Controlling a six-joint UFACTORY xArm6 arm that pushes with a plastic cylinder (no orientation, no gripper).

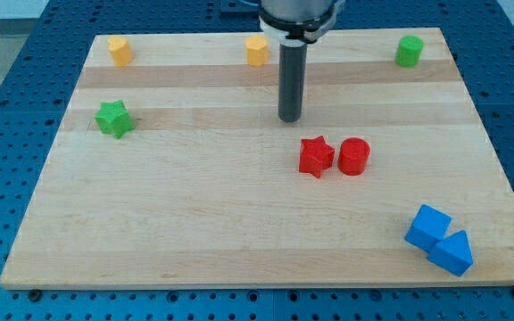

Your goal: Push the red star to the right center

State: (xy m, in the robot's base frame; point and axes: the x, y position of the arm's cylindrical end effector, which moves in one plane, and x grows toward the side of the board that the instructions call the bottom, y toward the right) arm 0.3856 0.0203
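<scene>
The red star (316, 156) lies on the wooden board (194, 223) a little right of the middle. A red cylinder (353, 156) sits right beside it on the view's right, touching or nearly touching. My tip (290, 119) is on the board just above and slightly left of the red star, a short gap away from it. The dark rod rises from the tip to the arm at the view's top.
A green star (113, 118) is at the left. Two yellow blocks (120, 50) (256, 50) and a green block (409, 51) line the top edge. Two blue blocks (427, 226) (452, 252) touch at the bottom right corner.
</scene>
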